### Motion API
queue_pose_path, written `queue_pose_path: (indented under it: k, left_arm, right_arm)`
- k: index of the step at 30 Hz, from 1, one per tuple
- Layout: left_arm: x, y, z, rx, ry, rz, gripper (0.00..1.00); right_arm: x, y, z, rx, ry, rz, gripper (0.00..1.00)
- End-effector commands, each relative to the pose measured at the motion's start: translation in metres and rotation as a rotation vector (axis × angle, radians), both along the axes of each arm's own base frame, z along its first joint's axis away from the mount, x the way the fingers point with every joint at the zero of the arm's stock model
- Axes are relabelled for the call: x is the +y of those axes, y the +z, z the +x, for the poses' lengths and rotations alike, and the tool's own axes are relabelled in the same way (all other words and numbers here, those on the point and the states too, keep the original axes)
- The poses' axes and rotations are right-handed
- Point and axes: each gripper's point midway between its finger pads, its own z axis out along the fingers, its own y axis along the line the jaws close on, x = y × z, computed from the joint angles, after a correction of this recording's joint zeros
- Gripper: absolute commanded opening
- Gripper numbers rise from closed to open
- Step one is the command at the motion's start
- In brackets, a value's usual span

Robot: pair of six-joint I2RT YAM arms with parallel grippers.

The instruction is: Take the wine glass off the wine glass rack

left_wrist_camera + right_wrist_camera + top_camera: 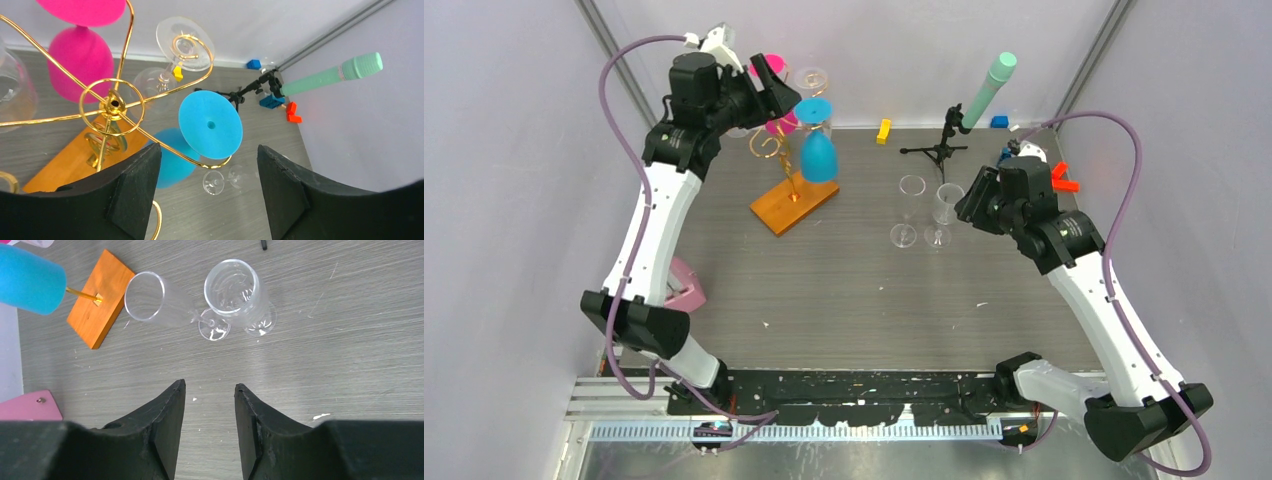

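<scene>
Since the blue glass (pixel 210 125) hangs upside down on the rack (pixel 112 102) just ahead of the left claw (pixel 209 150), jaws wide and empty, I'd pinch its stem and slide it off the curl; the right claw (pixel 210 385) is part-open, empty.

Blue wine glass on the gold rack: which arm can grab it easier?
Left. The left gripper hovers open by the blue wine glass on the rack; the right gripper is over clear glasses, away.

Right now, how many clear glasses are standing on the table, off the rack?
2: one clear glass nearer the rack's orange base, the other beside it; none looks hidden.
</scene>
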Motion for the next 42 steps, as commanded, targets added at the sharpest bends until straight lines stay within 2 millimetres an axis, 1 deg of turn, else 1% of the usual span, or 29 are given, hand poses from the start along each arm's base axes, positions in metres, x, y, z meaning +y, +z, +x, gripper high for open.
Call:
queue_pose_path:
  k: [1, 6, 10, 16, 19, 22, 26, 31, 36, 39, 42]
  left_arm:
    - [-0.013, 0.009, 0.011, -0.018, -0.036, -0.064, 0.71]
    - [-0.020, -0.005, 0.023, 0.030, -0.044, -0.096, 0.67]
    - [-0.018, -0.013, 0.029, 0.057, -0.004, -0.134, 0.65]
    - [-0.024, -0.022, 0.039, 0.109, -0.015, -0.223, 0.55]
    - [-0.021, -0.028, 0.041, 0.126, 0.012, -0.249, 0.51]
    - [-0.012, -0.028, 0.042, 0.108, 0.062, -0.268, 0.51]
    - [-0.011, -0.030, 0.042, 0.112, 0.074, -0.270, 0.51]
    - [-0.022, -0.033, 0.041, 0.146, 0.023, -0.327, 0.48]
    - [-0.032, -0.027, 0.038, 0.156, -0.032, -0.402, 0.43]
    - [-0.037, -0.023, 0.037, 0.163, -0.069, -0.457, 0.35]
    - [-0.037, -0.022, 0.037, 0.165, -0.082, -0.493, 0.20]
  right_arm:
    - [0.009, 0.007, -0.005, -0.018, 0.024, 0.067, 0.46]
    - [0.010, 0.008, -0.011, -0.025, 0.031, 0.089, 0.45]
    - [0.006, 0.010, -0.015, -0.041, 0.020, 0.089, 0.45]
    - [0.004, 0.005, -0.019, -0.035, 0.018, 0.086, 0.46]
    - [0.004, 0.003, -0.020, -0.033, 0.016, 0.086, 0.46]
    - [0.002, 0.000, -0.022, -0.032, 0.012, 0.082, 0.46]
    - [0.002, -0.001, -0.022, -0.030, 0.011, 0.078, 0.45]
    - [0.002, -0.003, -0.021, -0.027, 0.013, 0.076, 0.45]
    - [0.001, -0.002, -0.022, -0.031, 0.010, 0.075, 0.45]
    - [0.001, -0.002, -0.023, -0.033, 0.011, 0.074, 0.45]
    - [0.001, -0.002, -0.023, -0.033, 0.015, 0.078, 0.46]
